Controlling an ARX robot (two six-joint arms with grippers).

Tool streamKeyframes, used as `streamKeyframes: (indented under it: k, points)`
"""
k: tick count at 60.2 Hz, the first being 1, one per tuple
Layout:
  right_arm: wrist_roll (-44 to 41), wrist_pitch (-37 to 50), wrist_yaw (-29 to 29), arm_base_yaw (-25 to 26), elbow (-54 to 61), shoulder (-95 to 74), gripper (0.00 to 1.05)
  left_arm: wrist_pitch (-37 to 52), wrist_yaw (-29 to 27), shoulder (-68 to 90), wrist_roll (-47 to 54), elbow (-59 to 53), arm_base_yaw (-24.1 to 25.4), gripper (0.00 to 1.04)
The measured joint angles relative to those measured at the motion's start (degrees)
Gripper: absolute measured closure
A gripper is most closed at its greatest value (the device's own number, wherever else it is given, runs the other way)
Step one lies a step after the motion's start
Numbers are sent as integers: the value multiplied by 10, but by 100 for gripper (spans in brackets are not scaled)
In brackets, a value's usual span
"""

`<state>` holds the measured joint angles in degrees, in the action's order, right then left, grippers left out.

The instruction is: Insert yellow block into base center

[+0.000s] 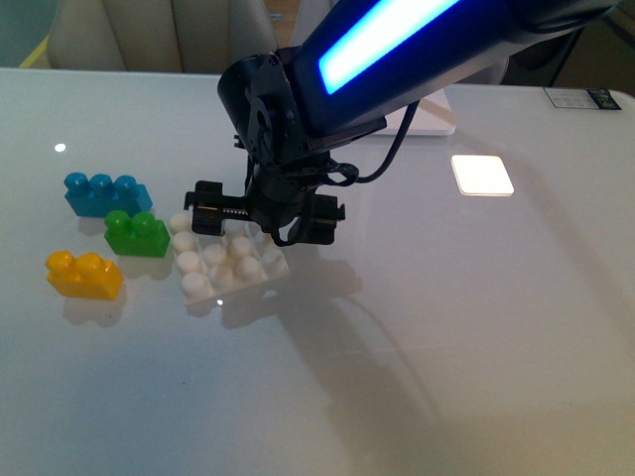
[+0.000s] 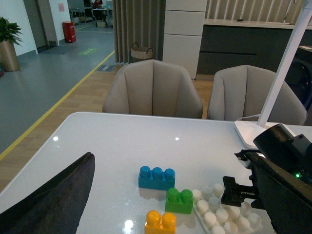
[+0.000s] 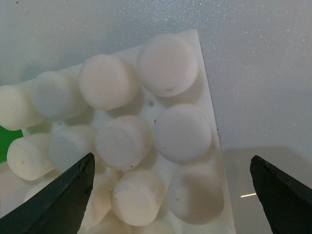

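Well, at the far left the yellow block (image 1: 84,275) sits studs-up on the white table (image 1: 476,327), held by no gripper and well apart from the base. Behind it lies a blue brick (image 1: 106,193). A green brick (image 1: 137,234) sits between those two, just beside the left edge of the base (image 1: 230,266), which lies flat. The right gripper (image 1: 266,220) hangs over the base's far side, spread wide and holding nothing; its wrist view shows both fingertips (image 3: 63,195) far apart above the white studs. Both dark fingers of the left gripper (image 2: 58,195) show, wide apart, so it stands open. A white lamp foot (image 1: 432,114) stands further right, at the back.
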<state>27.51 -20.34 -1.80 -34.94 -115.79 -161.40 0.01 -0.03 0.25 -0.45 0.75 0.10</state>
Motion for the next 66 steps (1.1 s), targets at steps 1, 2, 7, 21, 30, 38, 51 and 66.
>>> streamKeyframes:
  k: [1, 2, 7, 21, 30, 38, 51, 66]
  points:
    - [7, 7, -2, 2, 9, 5, 10, 0, 0, 0, 0, 0, 0, 7]
    - [11, 11, -2, 2, 14, 7, 10, 0, 0, 0, 0, 0, 0, 7]
    - [32, 40, -3, 11, 51, 27, 10, 0, 0, 0, 0, 0, 0, 7]
    - [71, 103, 17, 41, 142, 78, 10, 0, 0, 0, 0, 0, 0, 7]
    - [78, 144, 31, 60, 206, 115, 10, 0, 0, 0, 0, 0, 0, 7]
    - [79, 195, 38, 73, 274, 154, 9, 0, 0, 0, 0, 0, 0, 7]
    - [76, 291, 54, 78, 391, 272, 9, 0, 0, 0, 0, 0, 0, 7]
    - [71, 386, 114, 69, 554, 499, 9, 0, 0, 0, 0, 0, 0, 7]
